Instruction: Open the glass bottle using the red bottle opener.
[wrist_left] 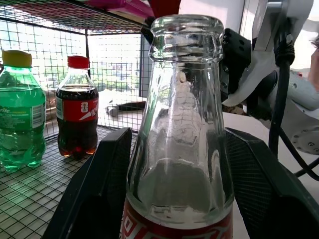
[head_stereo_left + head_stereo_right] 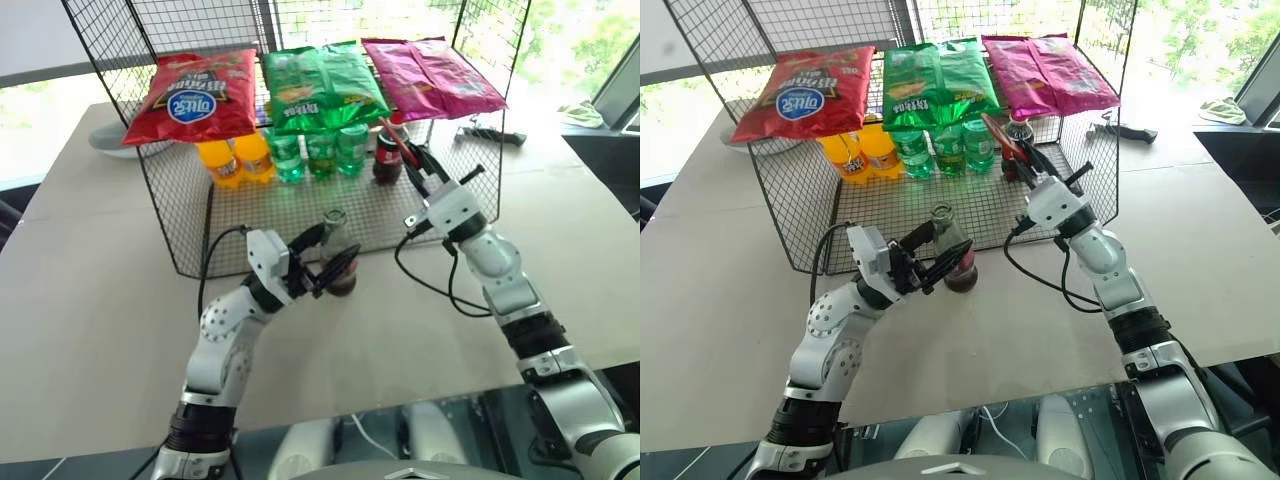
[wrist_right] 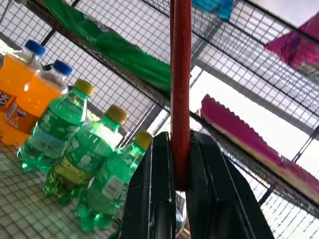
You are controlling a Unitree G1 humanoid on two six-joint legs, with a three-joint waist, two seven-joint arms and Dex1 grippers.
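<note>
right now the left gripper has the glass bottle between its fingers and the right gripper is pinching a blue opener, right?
Not quite: the opener is red, not blue. The right wrist view shows the right gripper shut on the red bottle opener. The left gripper does have the glass bottle between its fingers.

Legible text, as I read it from here: the green plastic bottle (image 1: 20,109) in the left wrist view carries a label ending in "rite" in white letters. The green snack bag (image 2: 318,85) on the rack's upper shelf shows lettering upside down; I cannot make it out. The red snack bag (image 2: 193,95) bears a blue-and-white oval logo, characters unreadable. The plastic cola bottle (image 1: 77,119) has a red label with white script, not legible.
</note>
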